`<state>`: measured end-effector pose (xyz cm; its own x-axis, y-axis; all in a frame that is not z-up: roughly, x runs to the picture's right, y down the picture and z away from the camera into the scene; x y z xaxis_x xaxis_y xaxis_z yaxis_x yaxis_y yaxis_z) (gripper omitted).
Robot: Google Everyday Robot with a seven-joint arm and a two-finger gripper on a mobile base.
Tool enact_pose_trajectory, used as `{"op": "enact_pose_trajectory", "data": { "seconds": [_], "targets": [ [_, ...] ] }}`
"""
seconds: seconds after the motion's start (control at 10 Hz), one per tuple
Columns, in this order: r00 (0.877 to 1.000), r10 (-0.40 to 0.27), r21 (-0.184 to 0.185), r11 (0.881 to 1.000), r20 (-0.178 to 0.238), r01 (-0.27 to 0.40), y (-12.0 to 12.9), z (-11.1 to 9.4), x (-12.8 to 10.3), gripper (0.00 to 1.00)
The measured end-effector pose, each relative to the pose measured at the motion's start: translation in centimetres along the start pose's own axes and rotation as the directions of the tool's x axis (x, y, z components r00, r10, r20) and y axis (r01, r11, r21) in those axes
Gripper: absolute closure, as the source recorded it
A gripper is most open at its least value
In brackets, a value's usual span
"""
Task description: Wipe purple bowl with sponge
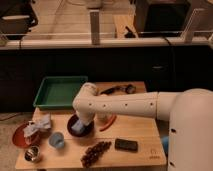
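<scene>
The purple bowl point(89, 131) is held just above the wooden table, left of centre, in the camera view. My gripper point(79, 125) reaches down to it from the white arm that comes in from the right. It is shut on the bowl's rim, and a pale blue sponge point(76, 129) lies in the bowl. The arm's wrist hides most of the bowl's inside and the back of its rim.
A green tray point(60, 92) sits behind the bowl. To the left are a red plate point(19, 137) with a crumpled white cloth point(40, 125), a blue cup point(56, 140) and a metal can point(32, 153). A red chili point(108, 123), grapes point(96, 152), a black block point(126, 145) and a black tool point(117, 90) lie nearby.
</scene>
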<state>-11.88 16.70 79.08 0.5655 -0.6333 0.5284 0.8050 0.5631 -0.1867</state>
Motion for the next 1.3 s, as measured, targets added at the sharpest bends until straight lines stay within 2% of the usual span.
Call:
{"op": "enact_pose_trajectory", "data": {
  "seconds": [0.3,0.4,0.6,1.3],
  "targets": [
    [0.999,-0.017,0.074,0.997,0.035,0.015,-1.9,0.3,-0.9,0.99],
    [0.999,-0.029,0.084,0.996,0.039,0.026,-2.5,0.4,-1.1,0.99],
    [0.998,-0.049,0.072,0.996,0.044,0.045,-3.0,0.5,-1.8,0.99],
    [0.992,-0.114,0.048,0.993,0.054,0.112,-2.3,-0.1,-4.3,0.99]
  ]
}}
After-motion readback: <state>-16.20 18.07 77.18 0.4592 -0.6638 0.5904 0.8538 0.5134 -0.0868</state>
